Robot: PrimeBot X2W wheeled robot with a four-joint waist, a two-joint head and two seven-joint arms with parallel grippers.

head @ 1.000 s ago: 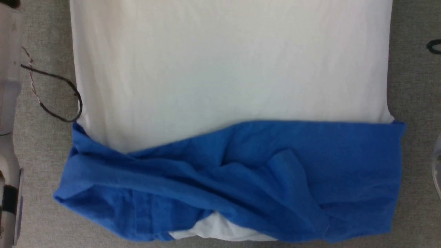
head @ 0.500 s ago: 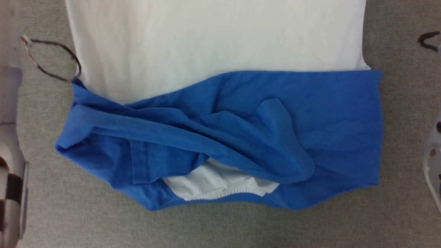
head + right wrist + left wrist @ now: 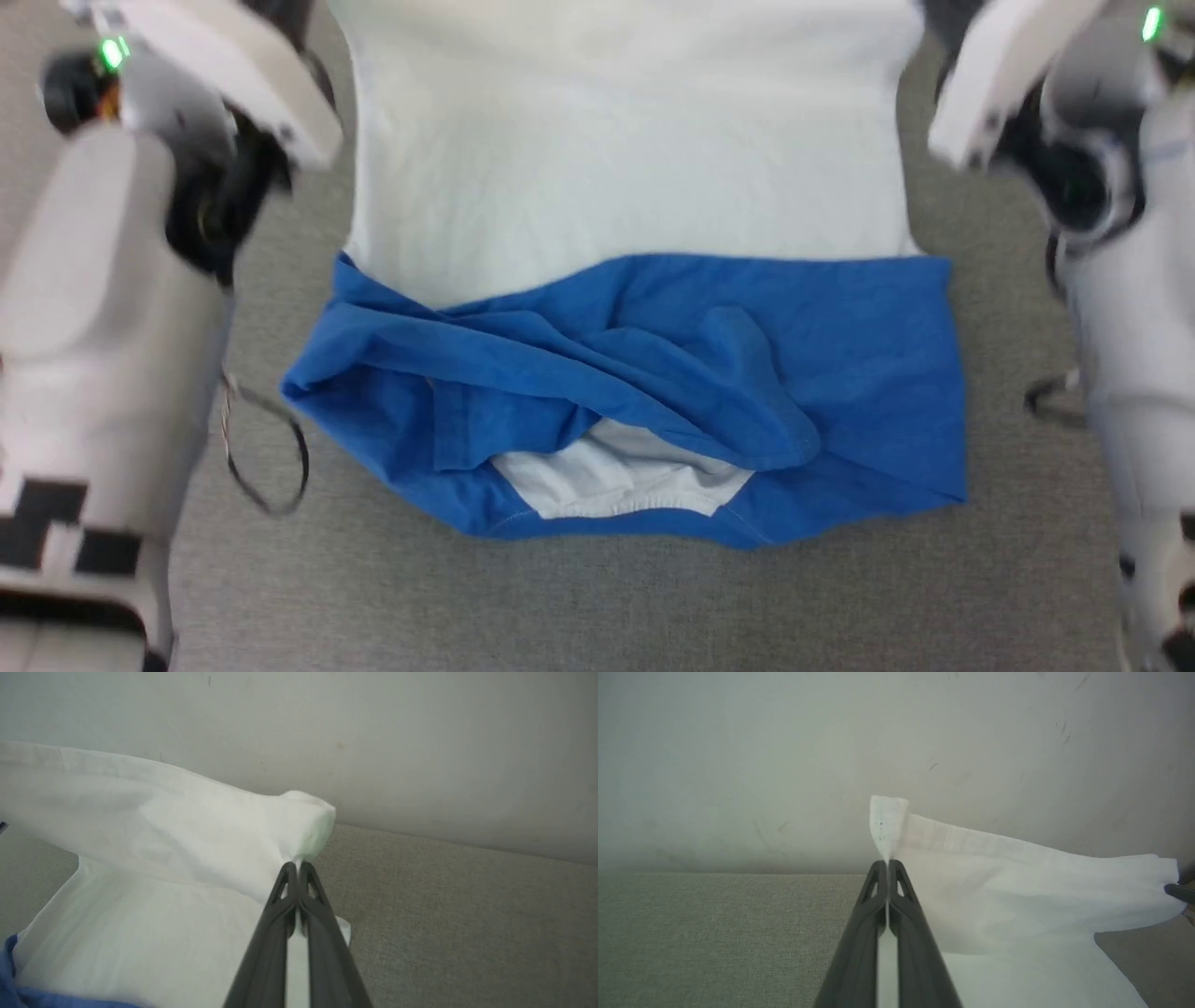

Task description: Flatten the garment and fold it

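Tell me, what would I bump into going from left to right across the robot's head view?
left arm → dark cable loop → T-shirt → right arm

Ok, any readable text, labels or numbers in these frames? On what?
None readable.
The garment: plain white and blue cloth, no print or tag text showing.
The left forearm: black-and-white blocks, a pattern, not letters.
The green light above it: a lamp, no text.
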